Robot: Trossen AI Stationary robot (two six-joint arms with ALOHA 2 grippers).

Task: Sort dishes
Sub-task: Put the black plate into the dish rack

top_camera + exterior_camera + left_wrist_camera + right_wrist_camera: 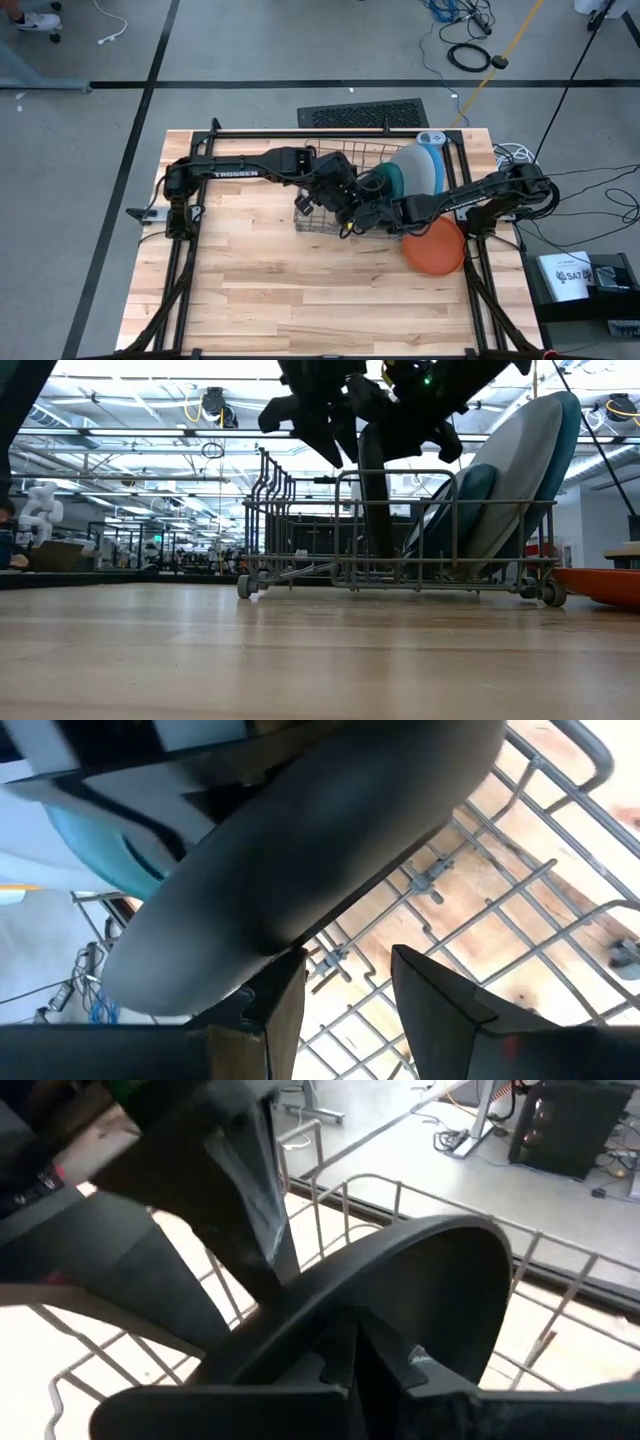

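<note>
Right gripper point(345, 1365) clamps black plate point(420, 1290) over wire rack point(560, 1280).

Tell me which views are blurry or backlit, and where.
Low view: backlit by bright ceiling lights, so both arms and the black plate read as silhouettes. Left wrist view: the black plate fills the frame, soft; the rack behind is sharper. Right wrist view: the nearer arm parts are smeared. High view: evenly lit, the orange plate crisp.

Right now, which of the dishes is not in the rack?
The orange plate: it lies flat on the table beside the rack, while the black, teal, grey and blue ones stand in it.
</note>
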